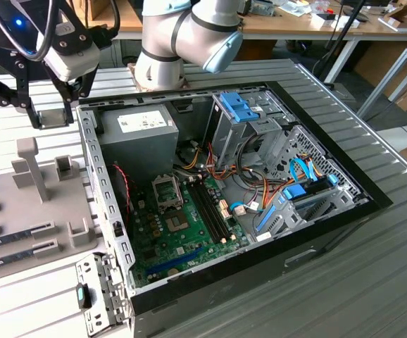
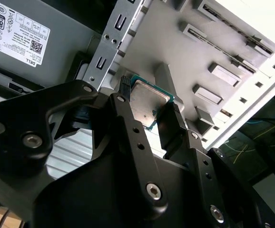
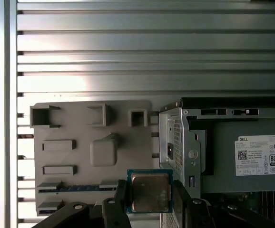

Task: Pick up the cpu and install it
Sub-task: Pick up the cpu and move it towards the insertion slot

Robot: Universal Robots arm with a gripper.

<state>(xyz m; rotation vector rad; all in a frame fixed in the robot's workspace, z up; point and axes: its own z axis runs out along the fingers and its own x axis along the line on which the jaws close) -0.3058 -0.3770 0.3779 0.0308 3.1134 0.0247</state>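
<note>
In both wrist views the cpu (image 3: 149, 192) (image 2: 149, 100), a small square chip with a silver top and a green rim, sits clamped between my black fingertips (image 3: 121, 197). My gripper (image 3: 150, 199) (image 2: 149, 114) is shut on it. In the exterior view the gripper (image 1: 52, 113) hangs at the far left, above the far end of the grey holder tray (image 1: 20, 204) and just outside the open computer case's (image 1: 91, 183) wall. The green motherboard (image 1: 182, 236) lies on the case floor, to the exterior view's right of the gripper and lower down.
A grey power supply box (image 1: 136, 137) fills the case corner nearest the gripper. Drive cages and cables (image 1: 260, 134) crowd the far side. The tray (image 3: 90, 156) carries raised blocks, slots and long memory sticks (image 1: 13, 243). The arm's base (image 1: 165, 63) stands behind the case.
</note>
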